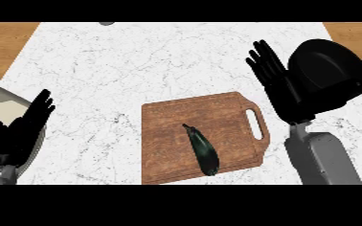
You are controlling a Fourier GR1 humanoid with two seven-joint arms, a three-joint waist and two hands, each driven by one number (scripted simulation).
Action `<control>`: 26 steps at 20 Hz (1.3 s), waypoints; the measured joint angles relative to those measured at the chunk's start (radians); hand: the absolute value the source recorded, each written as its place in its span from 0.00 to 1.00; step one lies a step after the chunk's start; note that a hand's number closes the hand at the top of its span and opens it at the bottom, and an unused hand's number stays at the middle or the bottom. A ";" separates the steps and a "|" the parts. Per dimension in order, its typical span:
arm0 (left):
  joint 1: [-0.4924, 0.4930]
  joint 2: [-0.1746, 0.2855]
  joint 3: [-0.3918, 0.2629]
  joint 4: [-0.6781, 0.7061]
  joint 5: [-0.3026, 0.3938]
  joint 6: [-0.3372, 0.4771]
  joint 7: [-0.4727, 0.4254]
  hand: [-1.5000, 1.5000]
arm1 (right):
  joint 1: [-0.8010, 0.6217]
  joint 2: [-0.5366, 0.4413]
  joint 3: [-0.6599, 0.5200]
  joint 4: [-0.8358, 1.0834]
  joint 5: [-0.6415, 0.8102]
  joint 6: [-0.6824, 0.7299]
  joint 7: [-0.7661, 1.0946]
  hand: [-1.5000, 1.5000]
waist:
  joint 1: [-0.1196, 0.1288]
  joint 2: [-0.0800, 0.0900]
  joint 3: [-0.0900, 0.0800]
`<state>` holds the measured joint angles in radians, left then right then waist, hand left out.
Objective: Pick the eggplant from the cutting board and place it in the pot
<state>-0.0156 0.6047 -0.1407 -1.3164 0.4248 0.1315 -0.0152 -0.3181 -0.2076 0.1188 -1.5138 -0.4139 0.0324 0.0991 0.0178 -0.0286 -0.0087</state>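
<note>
Head view shows you the slender dark eggplant (202, 149) lying ungrasped on the brown wooden cutting board (170, 124), so picking comes first. Your right hand (277, 84), fingers (263, 60) released, hovers beside the black round pot (326, 72); your left hand (27, 124) rests open at the white marble desk's (141, 62) left edge.

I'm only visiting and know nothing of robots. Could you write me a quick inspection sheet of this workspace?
Surface: white marbled counter, with wood showing at both far corners.
Job's things: dark eggplant lies slantwise on the wooden cutting board, untouched; black pot stands to the right, off the board.
Clutter: pale rimmed object at the left edge, partly hidden; small grey thing at the far edge, too small to tell.
Hands: left hand open, resting at the left edge; right hand open, fingers up, partly overlapping the pot, holding nothing.
Cables: nothing seen.
Surroundings: nothing seen beyond the counter.
</note>
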 measured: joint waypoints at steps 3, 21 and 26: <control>-0.048 -0.022 0.008 -0.051 0.000 0.018 -0.011 0.50 | -0.077 0.002 0.014 0.055 -0.063 0.118 0.006 1.00 | 0.016 0.021 0.006; -0.305 -0.188 -0.013 -0.162 -0.018 0.127 -0.054 0.50 | -0.359 -0.247 0.180 0.344 0.273 0.734 -0.495 0.00 | 0.056 0.062 0.015; -0.321 -0.197 -0.020 -0.161 -0.030 0.139 -0.038 0.50 | -0.428 -0.304 0.297 0.352 0.439 0.703 -0.565 0.00 | 0.055 0.056 0.013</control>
<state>-0.3364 0.4077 -0.1604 -1.4769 0.3950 0.2704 -0.0533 -0.7464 -0.5118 0.4160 -1.1614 0.0248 0.7358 -0.4657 0.0727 0.0272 0.0047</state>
